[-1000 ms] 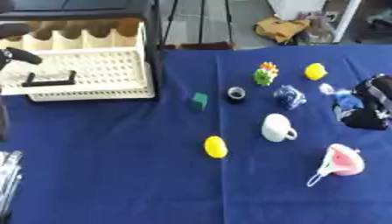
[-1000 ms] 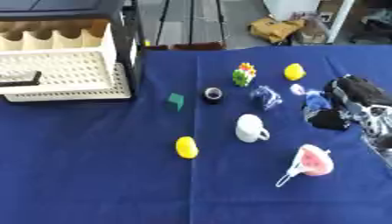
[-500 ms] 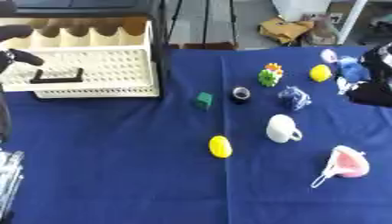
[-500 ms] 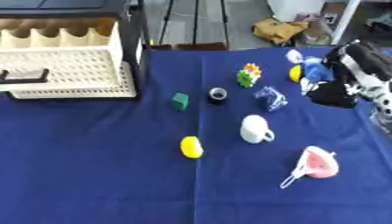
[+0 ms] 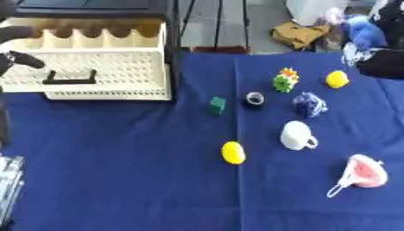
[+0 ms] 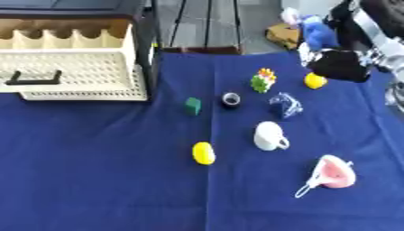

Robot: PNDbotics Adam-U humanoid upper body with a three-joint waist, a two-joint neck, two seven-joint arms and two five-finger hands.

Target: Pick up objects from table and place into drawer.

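cloth (image 5: 118,171) navy | drawer (image 5: 94,74) cream | mug (image 6: 269,135) white | block (image 6: 192,105) green

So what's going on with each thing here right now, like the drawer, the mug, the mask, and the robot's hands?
Drawer: pulled open, nothing visible inside.
White mug: standing on the blue cloth, untouched.
Pink mask: lying flat on the cloth, strap trailing.
Right hand: raised at the table's far right, fingers curled round a blue object.
Left hand: above the drawer's left end; fingers unclear.
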